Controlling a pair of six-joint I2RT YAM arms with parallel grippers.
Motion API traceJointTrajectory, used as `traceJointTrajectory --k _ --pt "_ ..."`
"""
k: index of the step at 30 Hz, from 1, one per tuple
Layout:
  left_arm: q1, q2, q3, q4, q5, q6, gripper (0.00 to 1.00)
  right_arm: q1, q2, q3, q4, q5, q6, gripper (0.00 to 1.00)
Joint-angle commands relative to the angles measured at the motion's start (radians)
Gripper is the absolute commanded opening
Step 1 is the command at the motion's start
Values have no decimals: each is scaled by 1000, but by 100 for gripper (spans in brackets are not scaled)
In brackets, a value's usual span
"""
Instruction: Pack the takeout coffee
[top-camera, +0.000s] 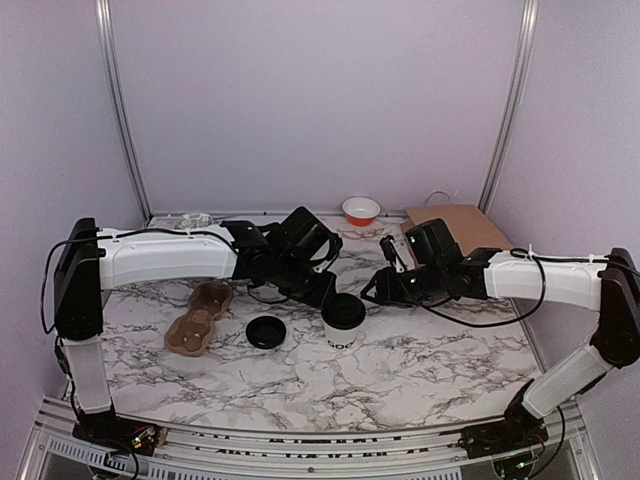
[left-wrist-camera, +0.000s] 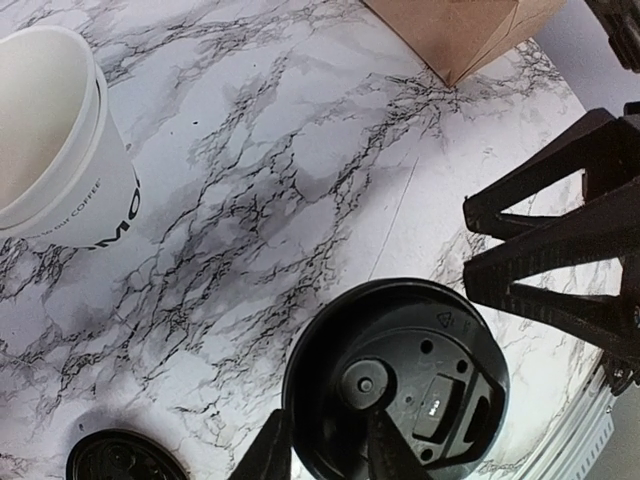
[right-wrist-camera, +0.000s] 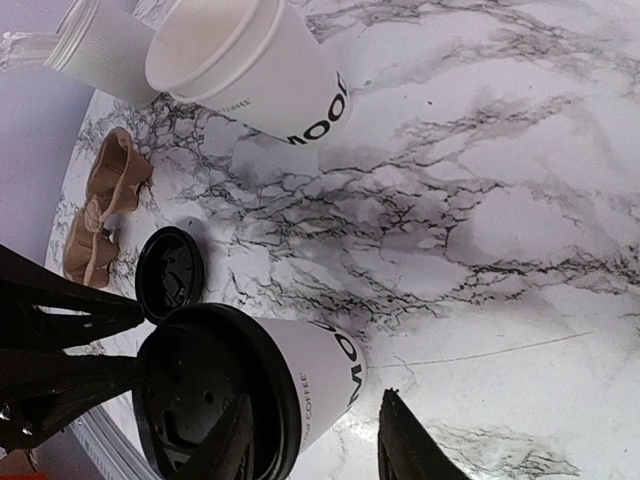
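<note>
Left gripper (left-wrist-camera: 325, 418) fingers stand a little apart at the near rim of the takeout coffee (left-wrist-camera: 395, 380), one outside the lid and one across its top; whether they pinch it cannot be told. Right gripper (right-wrist-camera: 316, 396) holds its fingers wider apart, one crossing the lid's edge and one just beside the cup's base, and any contact is hidden there too. From above, both wrists merge into dark shapes at 11 and 1 o'clock of the cup, which stands mid-table (top-camera: 430, 370). Its lettering shows only in part. An open cup (right-wrist-camera: 250, 70) and a ribbed cup stack (right-wrist-camera: 100, 50) are clipped by the frame. A loose lid (top-camera: 267, 332) and a pulp carrier (top-camera: 200, 318) sit at 9 o'clock of the cup. Bare marble runs from 3 to 6 o'clock toward the near edge. A paper bag (top-camera: 455, 228) lies at 1 o'clock by the back wall.
</note>
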Motion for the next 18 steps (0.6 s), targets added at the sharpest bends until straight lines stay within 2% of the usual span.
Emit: traceJointTrajectory --k 1,6,9,15,18 --pt "-4 0 62 -46 -26 19 28 6 26 91 -47 41 -26 41" --pt "3 -31 64 -53 -34 4 29 6 22 117 -57 59 -40 41" --pt "25 -72 3 -46 -32 -62 29 11 13 130 -72 64 -62 40" --pt "78 -141 -177 60 74 -162 29 33 1 139 -115 74 -106 39" --pt "83 -152 -205 108 129 -193 29 43 -3 142 -139 84 -117 38"
